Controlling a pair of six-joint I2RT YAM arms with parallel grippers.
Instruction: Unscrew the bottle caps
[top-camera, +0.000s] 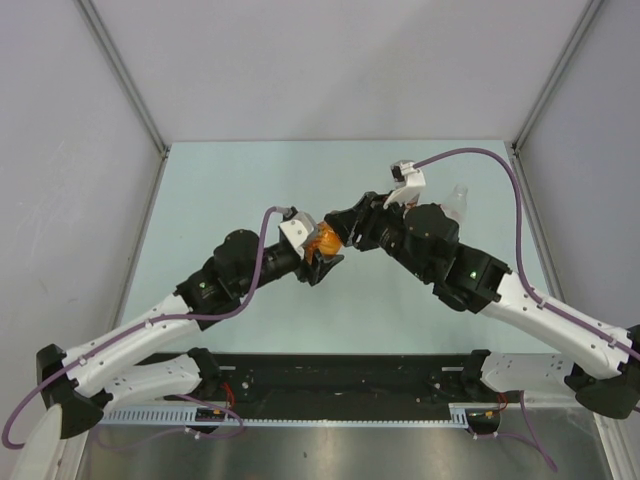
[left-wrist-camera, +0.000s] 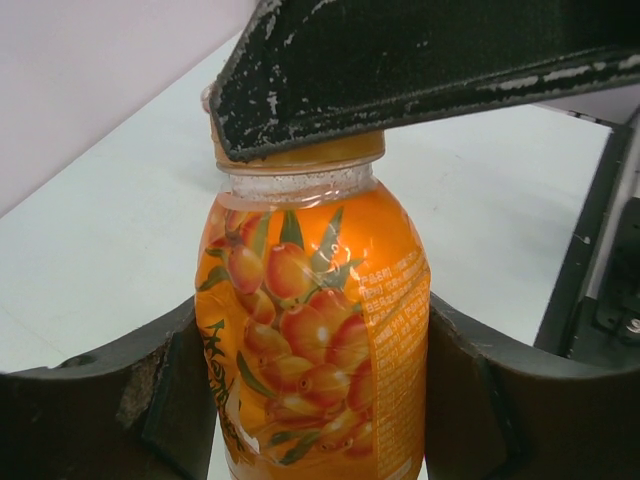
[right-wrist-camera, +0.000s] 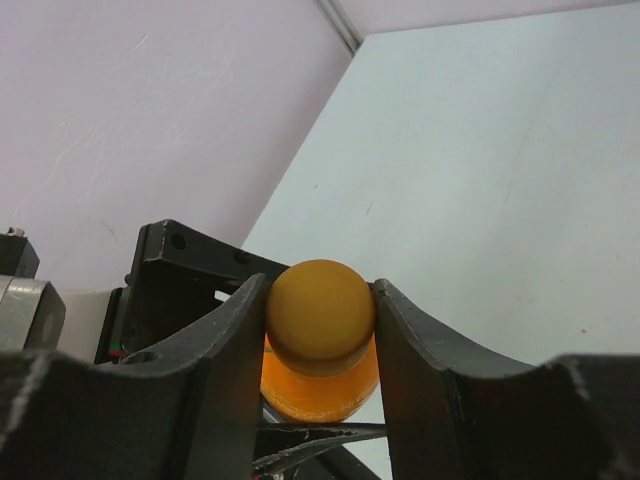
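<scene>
Gripping the orange bottle (left-wrist-camera: 310, 330) around its labelled body, my left hand (left-wrist-camera: 315, 400) is closed partway, both fingers pressed against the bottle's sides, while my right hand (right-wrist-camera: 320, 330) is pinched narrow on the orange cap (right-wrist-camera: 320, 310), one pad on each side of it. The two hands meet over the middle of the pale worktop (top-camera: 250, 190), and the bottle sits between them; whether its base rests on the surface I cannot tell. A clear bottle (top-camera: 458, 203) stands farther back, just beyond my right arm, and its cap is not readable from here. The step in hand looks to be the loosening turn on the orange cap. To do it well, I judge that my right wrist should turn about the bottle's own axis, with the cap centred between the pads so it does not squirt out sideways. My left hand needs enough squeeze to stop the body spinning, yet not so much that the soft plastic buckles. As the thread lets go, easing the cap away along the neck should free it cleanly.
</scene>
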